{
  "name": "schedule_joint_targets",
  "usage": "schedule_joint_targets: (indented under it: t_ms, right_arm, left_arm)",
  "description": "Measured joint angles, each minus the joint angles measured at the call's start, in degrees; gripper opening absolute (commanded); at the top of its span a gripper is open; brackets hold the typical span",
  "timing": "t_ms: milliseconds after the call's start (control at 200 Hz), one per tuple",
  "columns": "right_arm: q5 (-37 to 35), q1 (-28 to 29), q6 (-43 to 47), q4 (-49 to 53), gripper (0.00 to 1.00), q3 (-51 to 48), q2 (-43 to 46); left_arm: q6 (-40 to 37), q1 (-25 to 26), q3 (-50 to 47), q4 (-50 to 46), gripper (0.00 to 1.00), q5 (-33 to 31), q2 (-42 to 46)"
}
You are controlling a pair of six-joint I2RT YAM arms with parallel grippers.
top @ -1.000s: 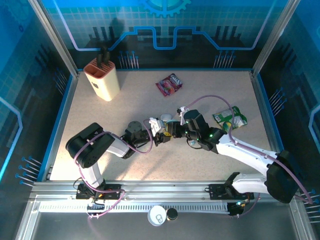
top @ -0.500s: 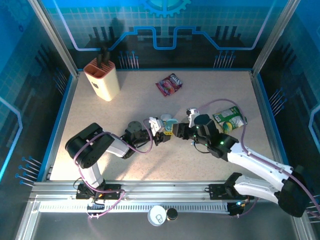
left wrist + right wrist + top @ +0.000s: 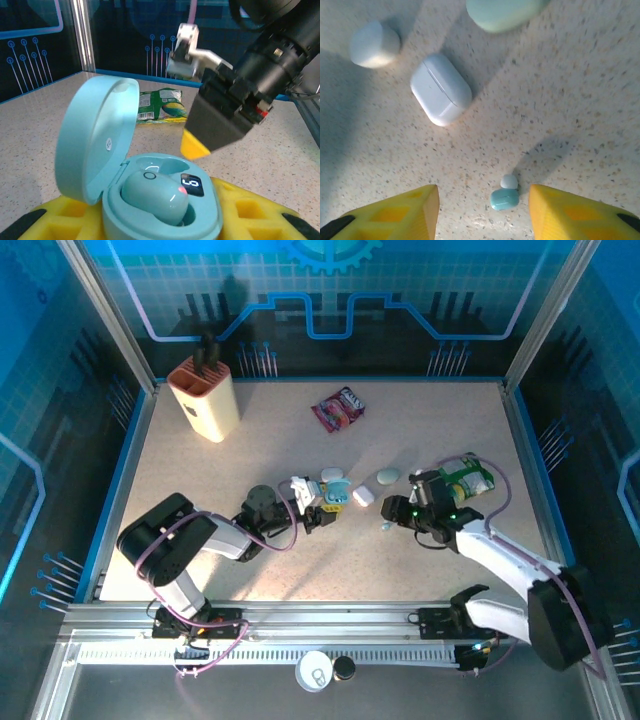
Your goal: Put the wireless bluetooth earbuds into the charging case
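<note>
Table [image 3: 200, 470] surface, speckled beige: the left gripper [image 3: 322, 508] clamps the open teal charging case [image 3: 95, 140] — one teal earbud [image 3: 155, 195] seated inside. The right gripper [image 3: 484, 210], fingers spread and empty, hangs near a closed white case [image 3: 441, 89], over a second teal earbud [image 3: 505, 198] lying loose on the table.

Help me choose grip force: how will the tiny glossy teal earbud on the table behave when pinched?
The tiny glossy teal earbud looks smooth and rounded, so it may slip from the right gripper. Being so small, it is probably light and would skid if nudged.
</note>
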State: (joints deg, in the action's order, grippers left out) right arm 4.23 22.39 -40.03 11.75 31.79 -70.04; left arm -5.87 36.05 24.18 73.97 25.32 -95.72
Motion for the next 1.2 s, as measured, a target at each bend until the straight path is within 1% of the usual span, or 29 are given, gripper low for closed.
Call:
schedule_joint_targets:
  t_ms: [95,160,395,650,1031,1201]
  right_arm:
    - [1.4,-0.2,2.3,1.3,0.51,3.2,-5.0]
    - [2.0,-0.3,3.5,1.3,0.54,4.6,-7.6]
    - [5.0,-0.3,5.9,1.2,0.58,5.0,-13.2]
    - [6.6,0.2,6.0,1.2,0.58,4.5,-12.6]
    - [8.0,7.0,1.5,1.3,0.58,2.4,-9.8]
    - [8.7,8.2,-0.7,0.7,0.58,2.2,-7.5]
  left_arm:
    - [0.4,0.0,0.0,-0.2,0.3,0.0,0.4]
    - [0.5,0.0,0.0,-0.4,0.3,0.0,1.0]
    - [0.6,0.0,0.0,-0.9,0.31,0.4,1.9]
    - [0.5,0.0,0.0,-1.7,0.3,0.4,1.9]
    - [1.2,-0.1,0.0,-1.6,0.3,0.4,1.9]
    - [1.5,-0.4,0.0,-1.4,0.3,0.4,1.5]
